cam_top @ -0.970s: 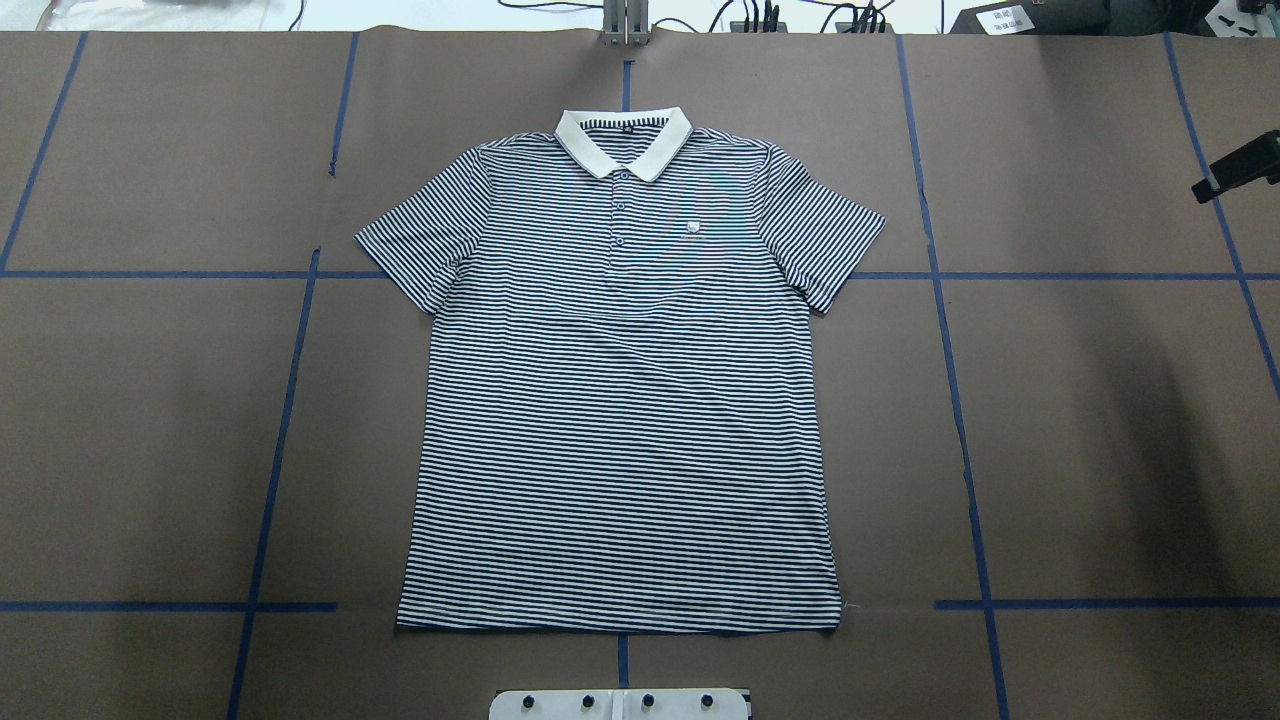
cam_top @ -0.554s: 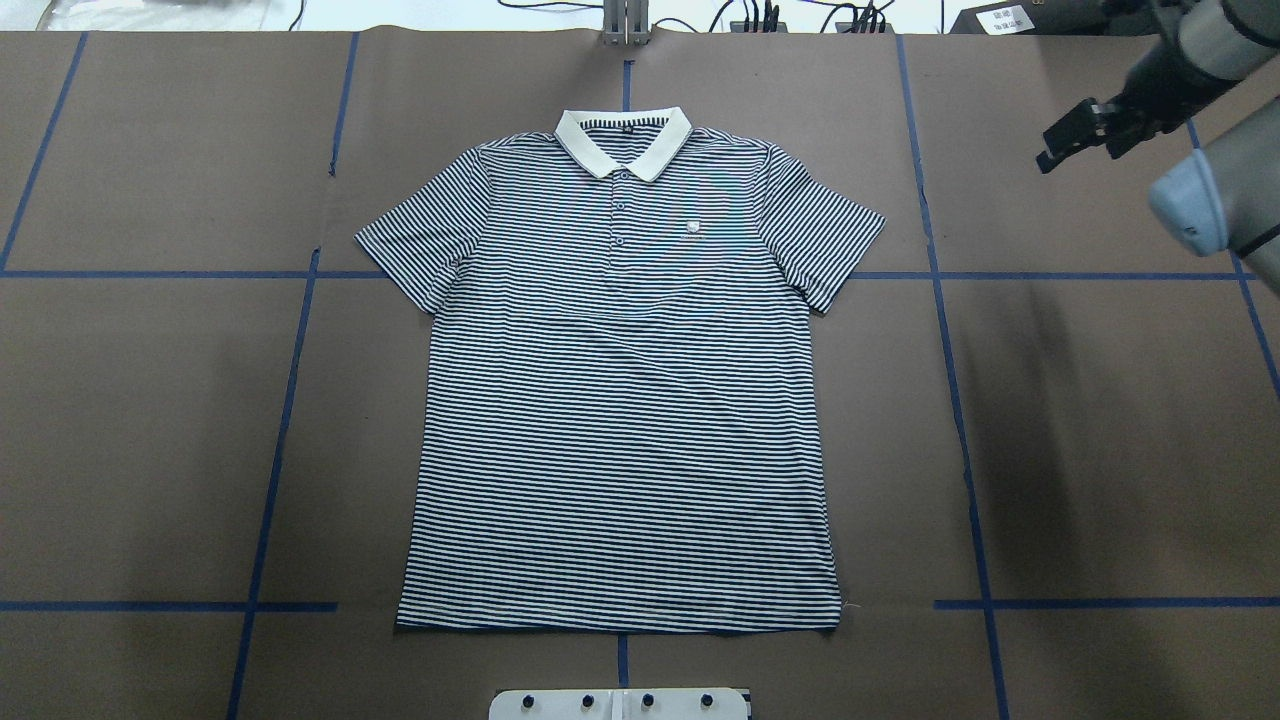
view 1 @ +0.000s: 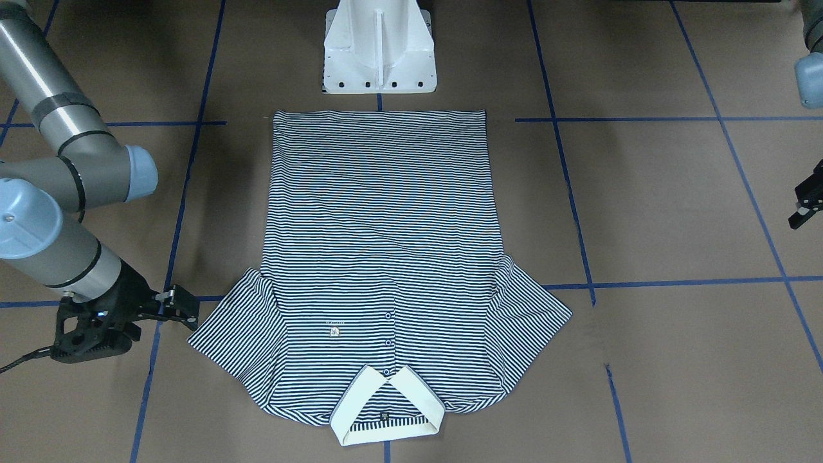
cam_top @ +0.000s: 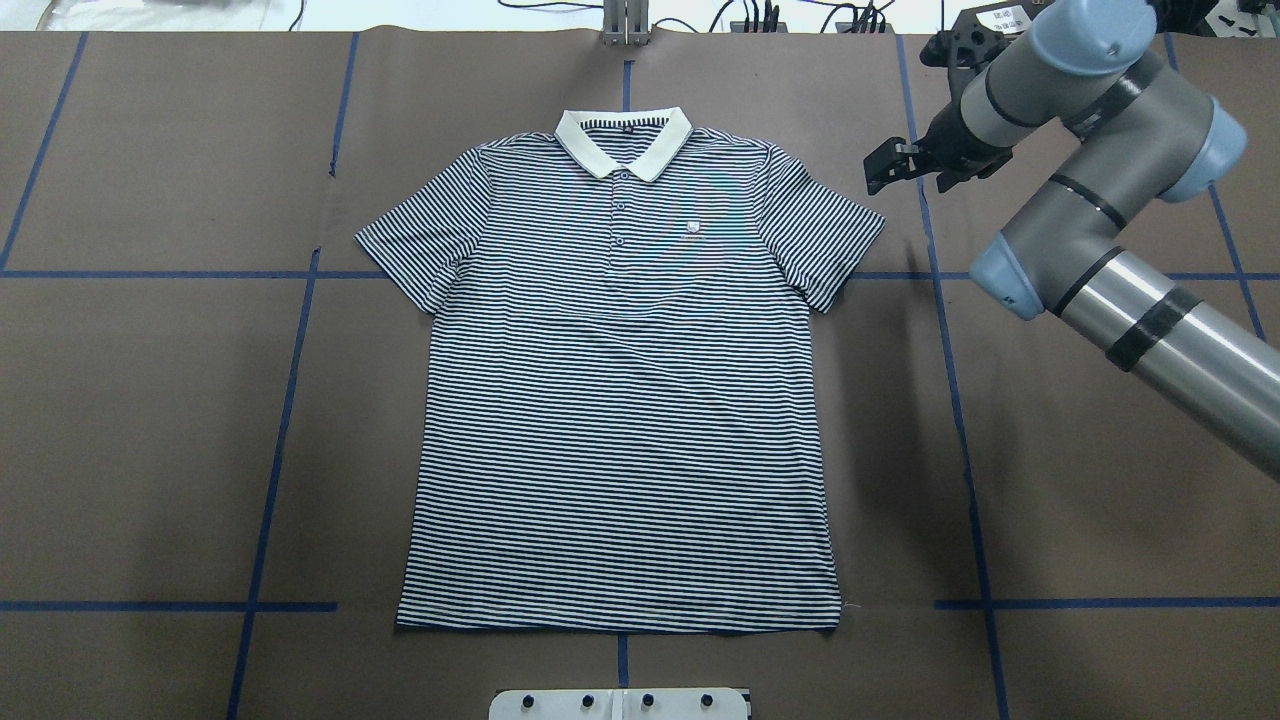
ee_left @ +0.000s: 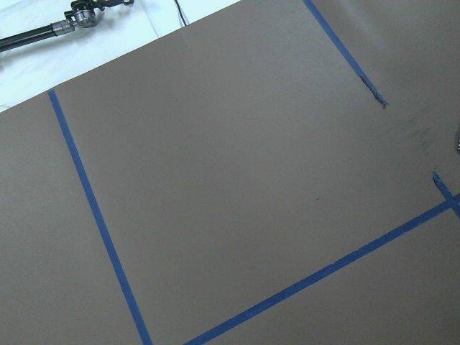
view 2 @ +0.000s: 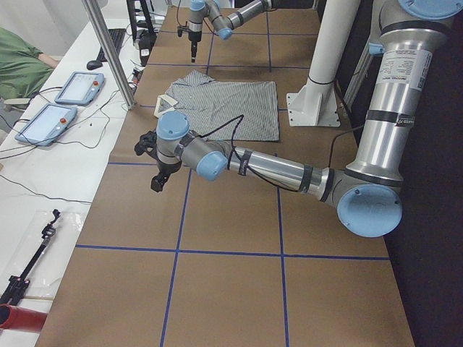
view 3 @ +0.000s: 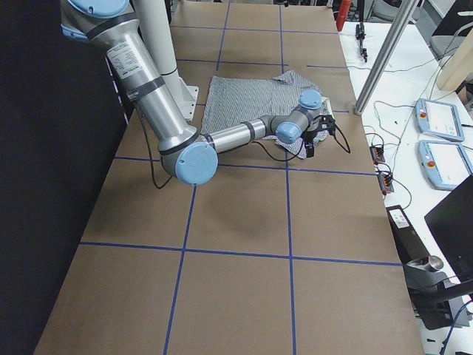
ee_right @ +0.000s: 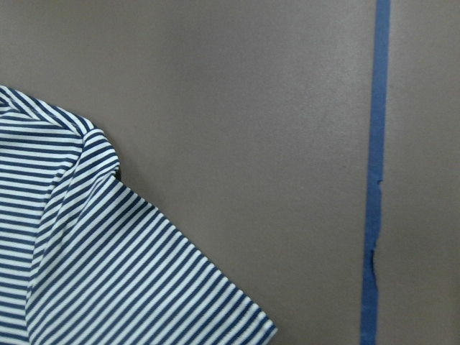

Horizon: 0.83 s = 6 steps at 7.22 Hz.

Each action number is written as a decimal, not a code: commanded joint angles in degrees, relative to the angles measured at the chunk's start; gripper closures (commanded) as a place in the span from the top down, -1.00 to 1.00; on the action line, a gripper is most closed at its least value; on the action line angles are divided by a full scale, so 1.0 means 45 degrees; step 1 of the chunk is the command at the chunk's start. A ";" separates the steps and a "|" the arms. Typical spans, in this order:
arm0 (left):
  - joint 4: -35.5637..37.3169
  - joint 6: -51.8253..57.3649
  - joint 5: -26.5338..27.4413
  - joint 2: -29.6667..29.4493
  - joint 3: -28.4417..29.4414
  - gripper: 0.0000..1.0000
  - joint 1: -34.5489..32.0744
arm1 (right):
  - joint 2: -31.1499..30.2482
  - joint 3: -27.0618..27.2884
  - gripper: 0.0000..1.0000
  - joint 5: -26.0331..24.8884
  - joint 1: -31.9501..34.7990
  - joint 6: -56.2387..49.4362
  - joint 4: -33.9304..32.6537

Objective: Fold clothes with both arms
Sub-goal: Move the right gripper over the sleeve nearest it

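Observation:
The striped polo shirt (cam_top: 620,400) lies flat and face up on the brown table, cream collar (cam_top: 623,140) at the far side, hem towards the robot's base. It also shows in the front-facing view (view 1: 379,244). My right gripper (cam_top: 882,170) hovers just beyond the shirt's right sleeve (cam_top: 825,235), off the cloth, jaws apart and empty; it also shows in the front-facing view (view 1: 183,307). The right wrist view shows that sleeve (ee_right: 108,273) and bare table. My left gripper (view 1: 800,209) is far out to the shirt's left over bare table, cut by the frame edge; its jaws are open.
The white pedestal base (view 1: 379,45) stands at the shirt's hem. Blue tape lines (cam_top: 950,400) grid the brown paper. A metal post (view 2: 108,50) and control tablets (view 2: 76,87) stand on the white bench past the collar side.
My right arm has swung in from the right edge, leftwards, to just beside the shirt's right sleeve. The shirt has not moved.

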 commanded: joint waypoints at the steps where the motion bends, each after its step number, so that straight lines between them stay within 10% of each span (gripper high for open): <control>1: -0.0022 -0.0070 -0.0015 -0.0025 -0.0031 1.00 0.0009 | 0.0238 -0.0559 0.98 -0.0857 -0.0578 0.0643 0.0413; 6: -0.0022 -0.0070 -0.0015 -0.0006 -0.0032 1.00 0.0009 | 0.0238 -0.1086 0.85 -0.1423 -0.0970 0.0253 0.0411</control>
